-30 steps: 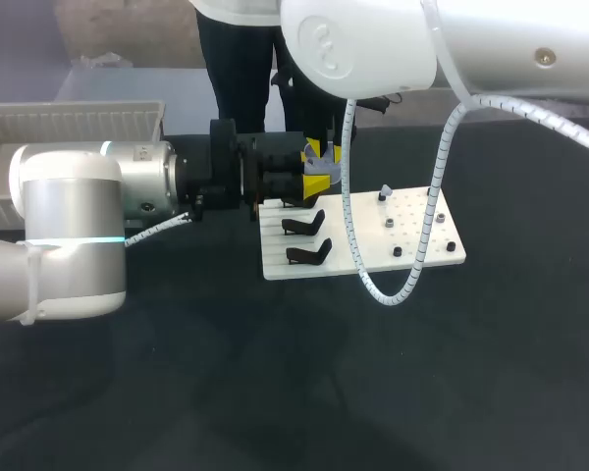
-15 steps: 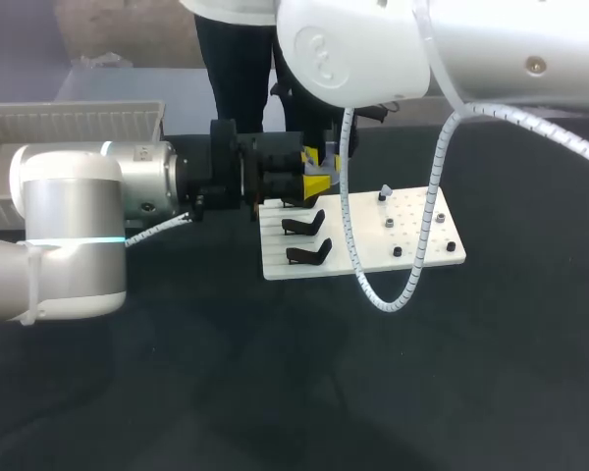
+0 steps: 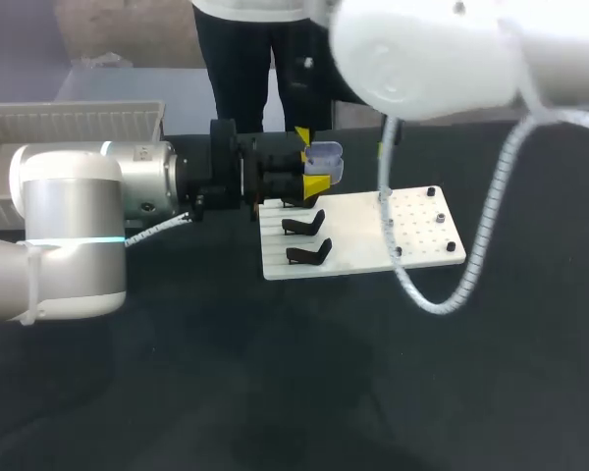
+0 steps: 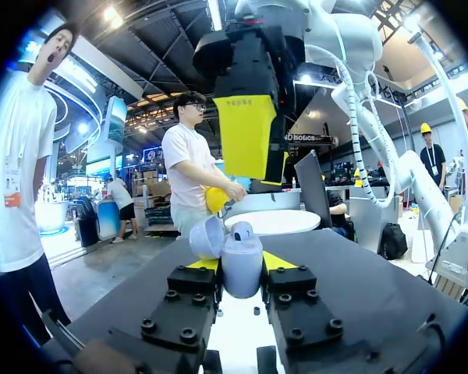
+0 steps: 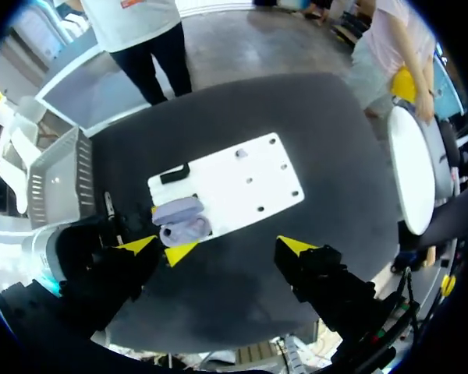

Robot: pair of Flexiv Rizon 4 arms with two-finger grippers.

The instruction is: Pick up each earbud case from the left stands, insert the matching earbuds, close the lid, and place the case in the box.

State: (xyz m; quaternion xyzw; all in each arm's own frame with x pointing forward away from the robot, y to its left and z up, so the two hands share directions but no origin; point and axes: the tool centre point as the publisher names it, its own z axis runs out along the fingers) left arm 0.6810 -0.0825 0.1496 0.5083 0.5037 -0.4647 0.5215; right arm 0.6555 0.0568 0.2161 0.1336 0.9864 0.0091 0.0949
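My left gripper (image 3: pixel 310 160) is clamped on the pale earbud case (image 4: pixel 240 261), its lid open, up over the white board's (image 3: pixel 373 231) far left corner near the black stands (image 3: pixel 307 240).

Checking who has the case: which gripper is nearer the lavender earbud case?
Left. The left gripper is shut on the earbud case; the right gripper hangs open well above it, apart.

Trade-show hall: lit booths (image 4: pixel 101 214), truss ceiling (image 4: pixel 160 35)
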